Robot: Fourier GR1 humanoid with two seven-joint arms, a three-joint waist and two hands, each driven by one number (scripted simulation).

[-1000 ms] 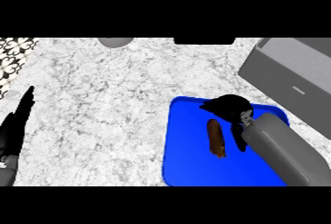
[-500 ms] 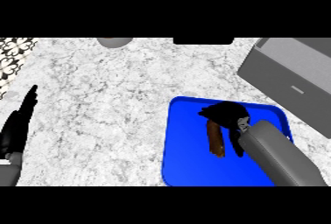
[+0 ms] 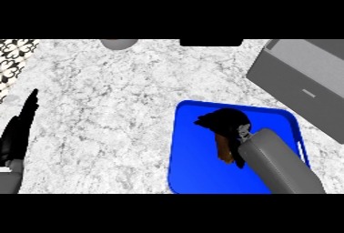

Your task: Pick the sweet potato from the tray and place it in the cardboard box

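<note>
The right hand (image 3: 225, 122) sits low over the tray as a dark bunch, covering the far end of the sweet potato (image 3: 228, 154). Whether it grips the potato or only lies on it I cannot tell. Its grey forearm (image 3: 279, 166) comes in from the lower right and crosses the tray's near right part.

The table (image 3: 121, 104) is pale mottled stone and fills most of the view. The box (image 3: 302, 84) lies at the upper right, grey and set at an angle, with its right side cut off by the edge. Its near corner is close to the tray's far right corner, and nothing stands between the two. The tray (image 3: 194, 175) is blue, and its near edge is cut off. The left hand (image 3: 20, 129) rests at the left edge, well apart from the tray, with its fingers straight and together.

The potato lies lengthwise at the tray's middle, brown. Only its near half shows, just beside the forearm. At the far edge a round grey thing (image 3: 119, 43) is mostly cut off. A patterned patch (image 3: 13, 57) fills the upper left corner.
</note>
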